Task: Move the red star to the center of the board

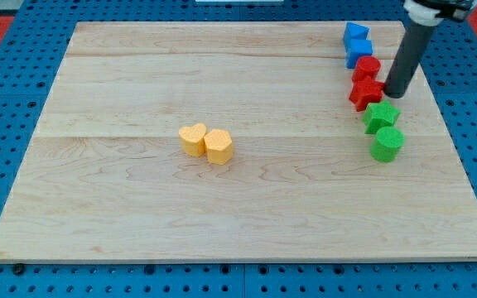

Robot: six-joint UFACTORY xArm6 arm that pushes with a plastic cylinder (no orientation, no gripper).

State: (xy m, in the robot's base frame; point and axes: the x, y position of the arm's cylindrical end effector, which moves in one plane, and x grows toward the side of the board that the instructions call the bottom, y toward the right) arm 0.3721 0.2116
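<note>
A pale wooden board (238, 207) lies on a blue pegboard (23, 50) surface. The red star (365, 93), matte and blunt-pointed, sits near the view's right edge between a red block (367, 68) and a green star (380, 115). The arm carries no claw; its tip (395, 94) stands just right of the red star.

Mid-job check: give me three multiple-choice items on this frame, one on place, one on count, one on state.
1. Where is my tip?
A. just right of the red star
B. beside the yellow blocks
C. at the board's bottom edge

2. How many blocks show?
A. six
B. eight
C. ten

3. The red star lies:
A. at the board's centre
B. off the board
C. in the column at the view's right

Key: 1 A, the rod ends beside it; 2 B, two each of blue, red, green, yellow; 3 C, between red and green neighbours.
</note>
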